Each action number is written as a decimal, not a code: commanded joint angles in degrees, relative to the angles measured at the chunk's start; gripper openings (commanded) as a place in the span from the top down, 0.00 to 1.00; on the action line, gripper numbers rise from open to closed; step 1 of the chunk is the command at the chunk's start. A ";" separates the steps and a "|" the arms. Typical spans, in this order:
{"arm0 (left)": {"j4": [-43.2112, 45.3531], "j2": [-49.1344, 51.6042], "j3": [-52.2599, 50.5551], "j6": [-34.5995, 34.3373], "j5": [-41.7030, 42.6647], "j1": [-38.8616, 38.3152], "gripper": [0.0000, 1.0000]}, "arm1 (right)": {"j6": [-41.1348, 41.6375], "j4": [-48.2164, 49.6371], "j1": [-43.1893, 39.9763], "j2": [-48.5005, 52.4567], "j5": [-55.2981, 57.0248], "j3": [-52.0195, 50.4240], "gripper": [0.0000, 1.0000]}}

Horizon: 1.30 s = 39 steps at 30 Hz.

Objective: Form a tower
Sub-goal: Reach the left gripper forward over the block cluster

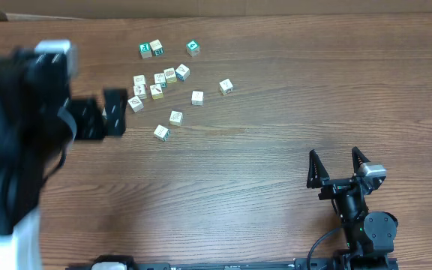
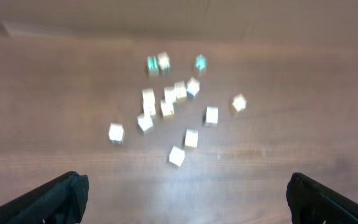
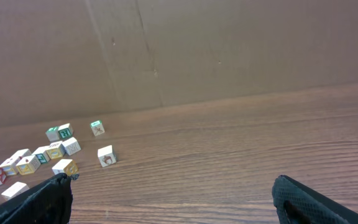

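starting the tower: no cube picked yet

step in hand, as i read it: the first pick. no tower stands anywhere in view. in the right wrist view every block sits singly on the desk (image 1: 276,112), none on top of another. the loose cubes (image 1: 160,79) lie scattered on the far, left-of-centre part of the desk, a tight knot in the middle with stragglers around it

left end effector (image 2: 186,182): jaws wide, nothing between them, high above the left edge of the scatter. the nearest cube (image 1: 135,103) is right by it in the overhead view but not touching; the arm is blurred. right end effector (image 1: 334,154): jaws wide, empty, well apart from the cubes at the near right of the desk

count: tower 0; loose cubes 15 by the overhead view (left wrist view too blurred to cross-check); end effectors 2

next move, judgement: the left arm is better placed. it should choose an outlying cube with free sides, square the jaws across two opposite faces, come down and close. the knot cubes look too crowded for a clean pinch. the base will want a bare patch of desk
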 commanded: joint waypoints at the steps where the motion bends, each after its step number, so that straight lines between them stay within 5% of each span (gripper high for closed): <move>1: -2.89 7.93 2.34 1.55 2.93 0.28 0.00 | 0.17 0.31 -0.17 -0.57 -0.26 -0.57 0.00; 2: -3.74 10.21 2.34 1.53 3.67 0.26 0.07 | 0.15 0.31 -0.17 -0.57 -0.26 -0.57 0.00; 5: -6.34 15.96 2.32 1.53 4.50 0.24 0.87 | 0.15 0.28 -0.17 -0.57 -0.26 -0.57 0.00; 6: -7.15 17.84 2.32 1.53 4.50 0.24 0.96 | 0.15 0.31 -0.17 -0.57 -0.26 -0.57 0.00; 11: -9.22 25.22 2.05 1.53 4.48 0.13 0.94 | 0.15 0.31 -0.17 -0.57 -0.26 -0.57 0.00; 18: -9.94 32.81 -1.14 1.55 4.44 -1.55 0.60 | 0.15 0.31 -0.17 -0.57 -0.26 -0.57 0.00; 35: 13.42 35.34 -25.07 1.36 -4.70 -6.58 0.52 | 0.15 0.28 -0.17 -0.57 -0.26 -0.57 0.00; 39: 19.52 35.39 -29.46 1.60 -5.68 -6.58 0.38 | 0.15 0.31 -0.17 -0.57 -0.26 -0.57 0.00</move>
